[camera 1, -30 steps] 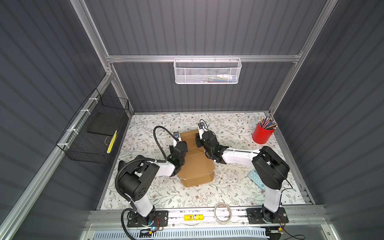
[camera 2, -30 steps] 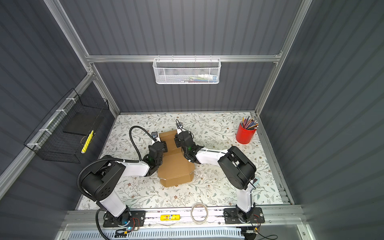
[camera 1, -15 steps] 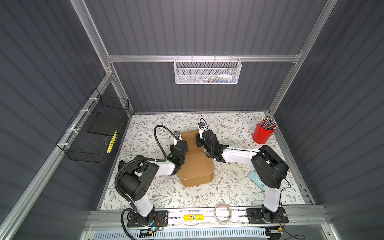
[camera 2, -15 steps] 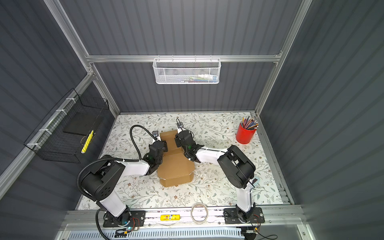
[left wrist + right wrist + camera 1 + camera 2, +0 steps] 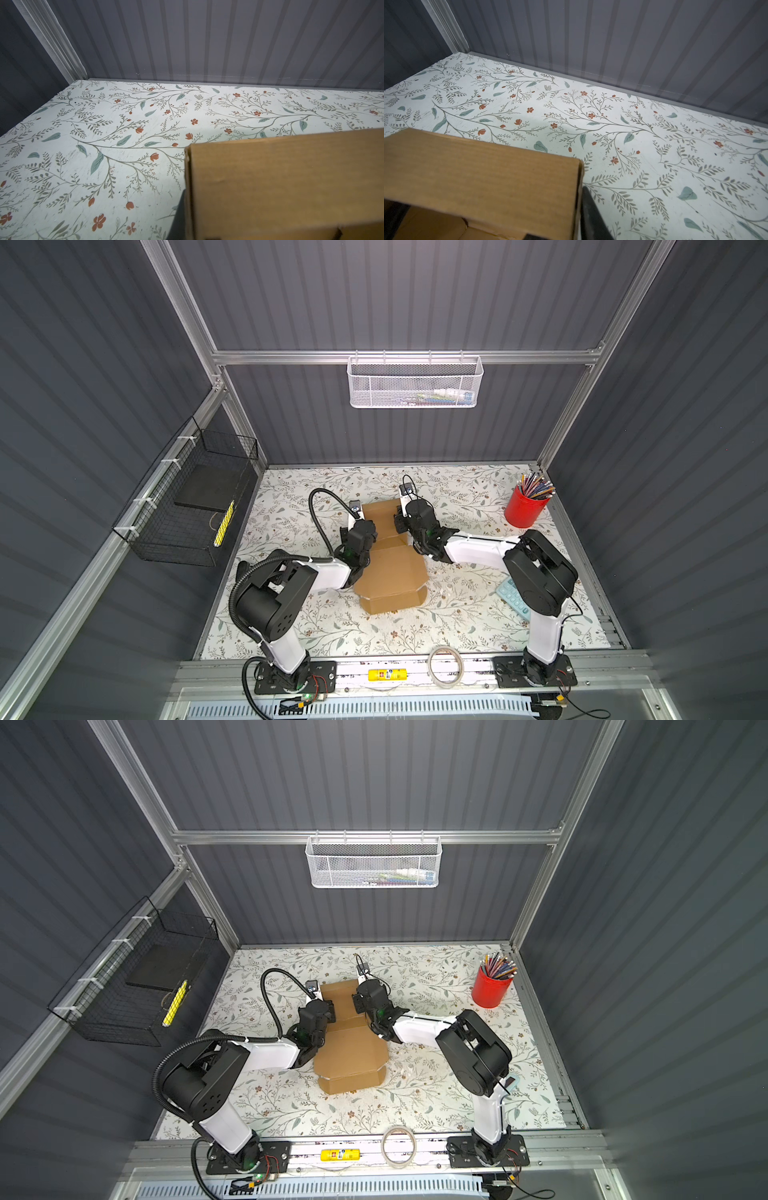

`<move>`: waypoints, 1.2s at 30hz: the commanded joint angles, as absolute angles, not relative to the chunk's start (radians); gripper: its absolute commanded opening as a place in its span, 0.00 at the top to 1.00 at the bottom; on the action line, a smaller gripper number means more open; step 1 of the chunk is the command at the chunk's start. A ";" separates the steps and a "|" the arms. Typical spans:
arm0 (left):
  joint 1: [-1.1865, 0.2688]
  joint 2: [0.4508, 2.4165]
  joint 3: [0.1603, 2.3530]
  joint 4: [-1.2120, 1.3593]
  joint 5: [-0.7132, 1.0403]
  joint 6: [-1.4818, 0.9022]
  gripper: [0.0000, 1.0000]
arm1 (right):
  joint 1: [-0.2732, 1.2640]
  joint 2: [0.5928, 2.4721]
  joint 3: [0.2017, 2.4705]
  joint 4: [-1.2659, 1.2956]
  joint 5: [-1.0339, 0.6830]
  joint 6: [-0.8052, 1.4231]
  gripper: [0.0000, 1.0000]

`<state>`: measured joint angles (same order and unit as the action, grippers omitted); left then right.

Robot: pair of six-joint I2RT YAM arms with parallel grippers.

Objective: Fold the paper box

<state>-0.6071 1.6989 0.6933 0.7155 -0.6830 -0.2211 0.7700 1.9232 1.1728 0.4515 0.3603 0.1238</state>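
Note:
The paper box (image 5: pixel 390 572) is brown cardboard in the middle of the table, half folded, with its lid panel (image 5: pixel 380 514) lying toward the back wall. My left gripper (image 5: pixel 363 526) is at the lid's left edge and my right gripper (image 5: pixel 400 522) at its right edge. In the left wrist view one dark finger (image 5: pixel 178 218) presses on the outside of a raised cardboard wall (image 5: pixel 280 182), and the gripper is shut on it. In the right wrist view a dark finger (image 5: pixel 591 216) stands just outside another wall (image 5: pixel 488 182). Its other finger is hidden.
A red cup of pencils (image 5: pixel 524 510) stands at the back right. A teal calculator (image 5: pixel 513 597) lies under the right arm. A tape roll (image 5: pixel 446 666) sits on the front rail. A black wire basket (image 5: pixel 195 506) hangs on the left wall, and a white mesh basket (image 5: pixel 415 383) on the back wall.
The right wrist has shifted slightly toward the box's right edge. The left arm and the box have stayed in place.

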 commanded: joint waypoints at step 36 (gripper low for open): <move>-0.598 1.813 0.830 0.423 -0.673 -0.261 1.00 | 0.733 1.937 1.203 0.295 0.263 0.245 0.76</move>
